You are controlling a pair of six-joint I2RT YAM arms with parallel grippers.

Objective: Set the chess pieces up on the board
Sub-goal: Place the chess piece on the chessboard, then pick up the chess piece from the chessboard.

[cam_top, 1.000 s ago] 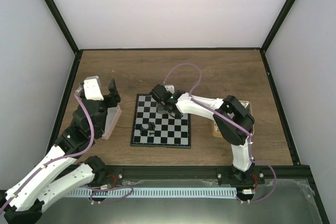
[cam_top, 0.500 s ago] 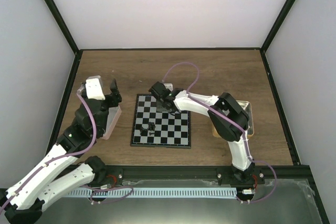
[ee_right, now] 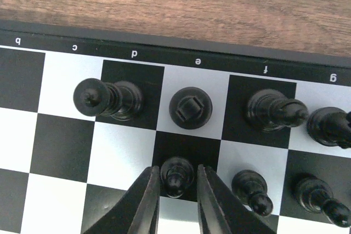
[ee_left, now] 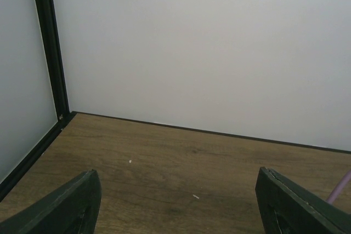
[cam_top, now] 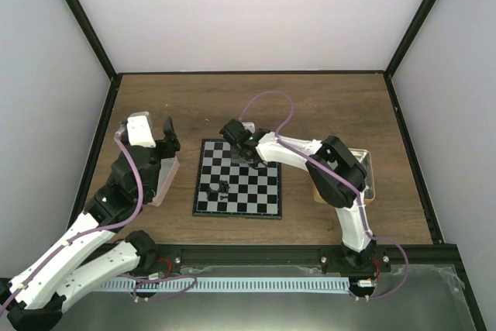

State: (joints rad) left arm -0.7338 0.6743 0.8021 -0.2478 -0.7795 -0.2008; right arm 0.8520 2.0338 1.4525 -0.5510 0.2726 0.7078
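The board (cam_top: 232, 203) lies mid-table, and the right wrist view shows its lettered far edge (ee_right: 60, 135). Black chess pieces stand in its back row on d (ee_right: 109, 98), e (ee_right: 190, 108), f (ee_right: 271, 110) and g (ee_right: 329, 126). Two black pawns (ee_right: 249, 189) stand in the second row. My right gripper (ee_right: 178, 171) straddles another black pawn (ee_right: 176, 175) upright on the dark e square, jaws slightly parted with a sliver of gap. My left gripper (ee_left: 184, 206) is open over bare wood, held high by the pink tray (cam_top: 164, 180).
A tan tray (cam_top: 364, 184) sits at the right, mostly under my right arm. A couple of black pieces (cam_top: 222, 187) are on the board's left middle. Dark frame posts and white walls close in the table.
My right gripper shifted slightly left along the board's far rows, and its jaws have parted a little around the pawn. The left arm has hardly moved.
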